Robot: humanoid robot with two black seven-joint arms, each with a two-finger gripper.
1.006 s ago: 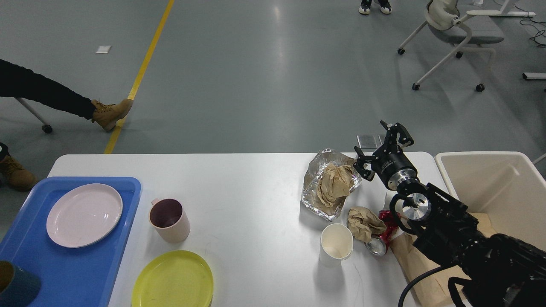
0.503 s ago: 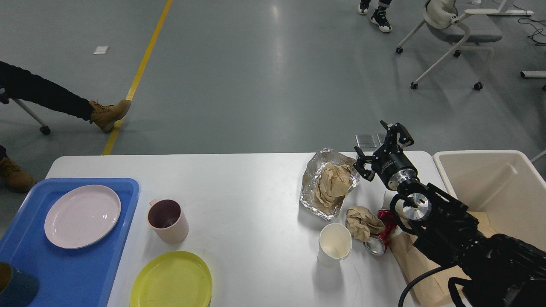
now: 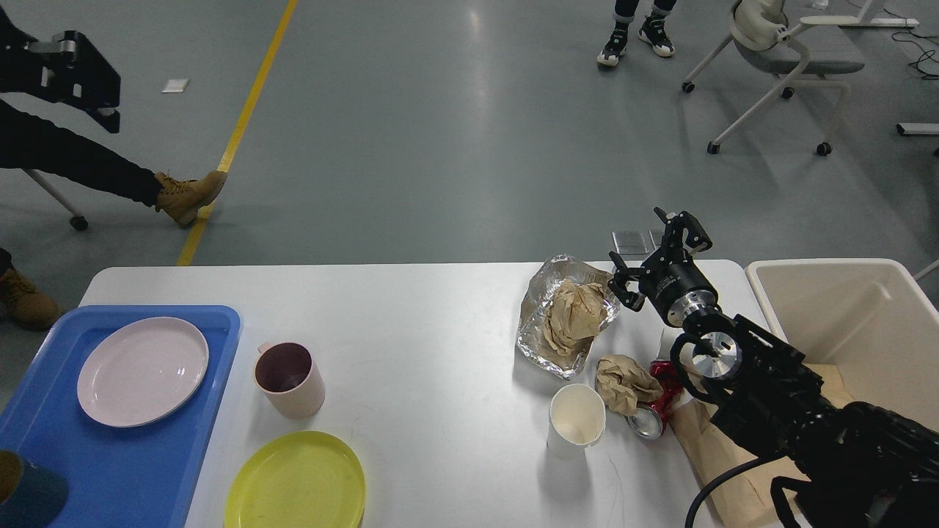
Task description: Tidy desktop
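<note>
The white desktop (image 3: 425, 323) carries a foil sheet (image 3: 535, 334) with crumpled brown paper (image 3: 576, 312) on it. In front of it lie a brown paper ball (image 3: 622, 380), a crushed red can (image 3: 658, 405) and an upright white paper cup (image 3: 577, 422). A pink mug (image 3: 288, 378) and a yellow plate (image 3: 297, 480) sit left of centre. My right gripper (image 3: 655, 253) hovers open just right of the foil, holding nothing. At the upper left, over the floor, a black part looks like my left gripper (image 3: 73, 70); its fingers cannot be told apart.
A blue tray (image 3: 183, 440) at the left holds a pink plate (image 3: 143, 370) and a dark blue cup (image 3: 26, 495). A cream bin (image 3: 873, 330) stands past the right edge. A brown paper bag (image 3: 715, 458) lies under my right arm. People's legs and wheeled chairs are on the floor beyond.
The black left gripper has come into view at the upper left. The right arm and the things on the desktop have not moved. A person's feet at the top have shifted.
</note>
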